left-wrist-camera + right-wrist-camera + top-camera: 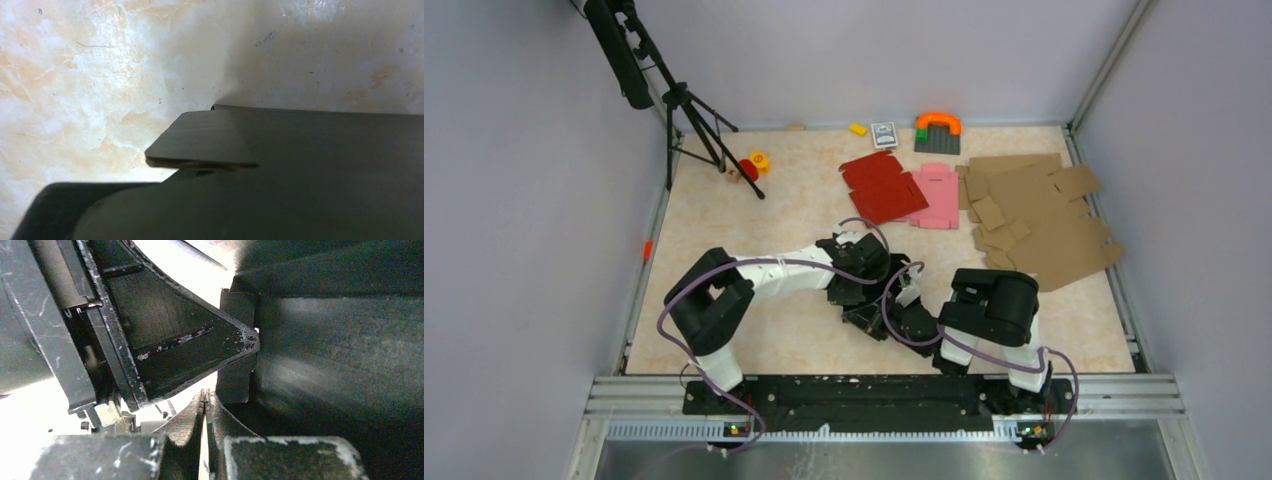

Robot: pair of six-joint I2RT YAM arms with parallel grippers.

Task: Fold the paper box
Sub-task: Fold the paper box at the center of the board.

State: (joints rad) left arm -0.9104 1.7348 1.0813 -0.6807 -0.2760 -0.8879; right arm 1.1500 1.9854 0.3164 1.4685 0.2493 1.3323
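Paper box (325, 165), black, one flap lifted, on the counter (100, 75) at its near middle, right pincer (205, 399) clenched beside the box, left pincer (859, 298) over it, whether grasping or released I cannot tell

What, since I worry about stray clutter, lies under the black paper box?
Under the raised corner flap of the paper box, the left wrist view shows only marbled table. Whatever lies beneath the rest is covered by the cardboard itself.

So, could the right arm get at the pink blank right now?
Not directly: the left gripper is between the right gripper and the pink blank, and its jaws are shut at the paper box.
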